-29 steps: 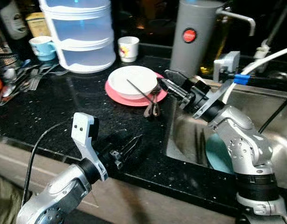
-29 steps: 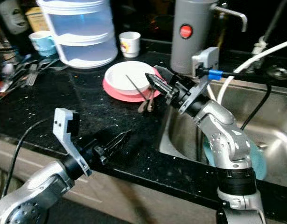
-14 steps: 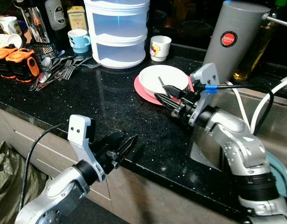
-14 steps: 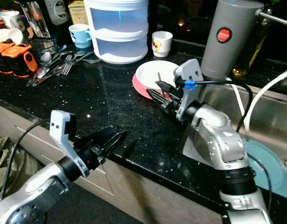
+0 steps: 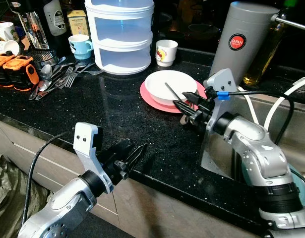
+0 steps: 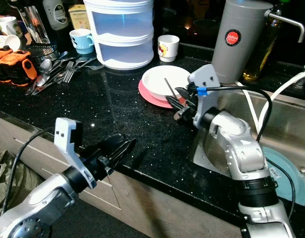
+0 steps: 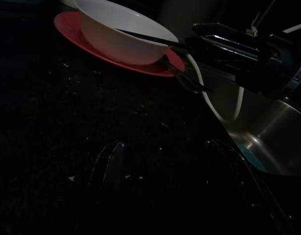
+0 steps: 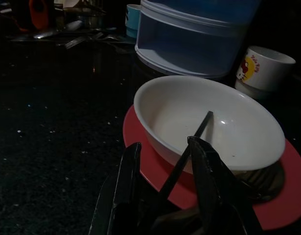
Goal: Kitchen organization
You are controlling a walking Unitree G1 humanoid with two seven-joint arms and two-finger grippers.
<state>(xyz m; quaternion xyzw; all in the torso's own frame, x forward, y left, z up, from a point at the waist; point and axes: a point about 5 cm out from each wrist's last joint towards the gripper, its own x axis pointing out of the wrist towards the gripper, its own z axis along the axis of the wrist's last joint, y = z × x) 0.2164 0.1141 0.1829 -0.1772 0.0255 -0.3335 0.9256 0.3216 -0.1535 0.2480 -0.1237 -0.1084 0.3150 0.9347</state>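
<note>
Here is the black counter (image 5: 117,114), and on it a white bowl (image 5: 170,87) sits on a pink plate (image 5: 151,95) with a thin dark utensil (image 5: 173,93) leaning in it, handle sticking out over the rim toward the sink (image 5: 271,124). The right gripper (image 5: 188,105) is right at that rim, and the right wrist view shows its fingers (image 8: 126,181) spread, with the utensil's handle running between them; whether they touch it, I cannot tell. That same view catches dark cutlery lying on the plate's edge under the bowl. Behind stands a stacked clear container (image 5: 123,34), a small printed cup (image 5: 166,52) beside it, a blue mug (image 5: 80,46) on its other side. A grey flask (image 5: 240,42) rises by the sink, and a teal plate (image 6: 286,178) lies down in the basin. The left gripper (image 5: 135,154) hangs at the counter's front edge, fingers parted; its wrist view is dark but picks out bowl, plate and the right arm's fingers. Loose forks and spoons (image 5: 55,79) lie far left, near orange tools (image 5: 16,67).
</note>
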